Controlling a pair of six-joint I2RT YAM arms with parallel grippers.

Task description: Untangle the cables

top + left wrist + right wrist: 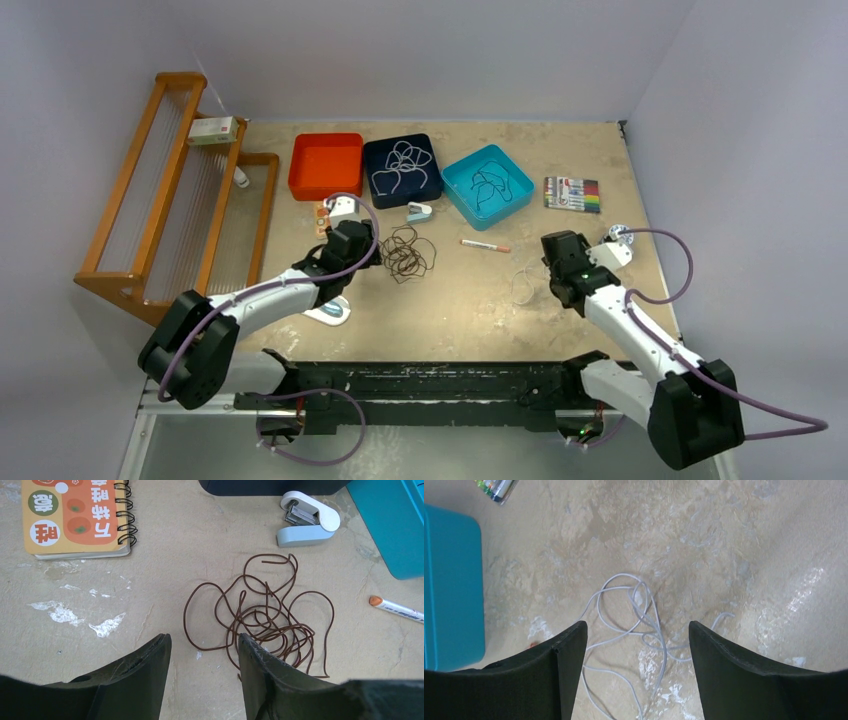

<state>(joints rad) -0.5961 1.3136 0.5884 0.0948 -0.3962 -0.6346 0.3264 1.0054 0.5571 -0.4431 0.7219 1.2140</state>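
Your right jaws are wide open and empty over the white cable [640, 596] on the counter [749, 540]. Your left jaws are half open and empty, just beside the brown cable [270, 622]. If you grab many loops at once, the knot may pull tighter.

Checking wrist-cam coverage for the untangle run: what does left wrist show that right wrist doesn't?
Left wrist only: brown cable in a tangle, stapler, spiral notebook, orange-capped pen, navy tray edge.

Right wrist only: white-grey cable in loose loops, corner of the marker pack.

Both: teal tray edge, tabletop, and each camera's own end effector, open and gripping nothing: left end effector, right end effector.
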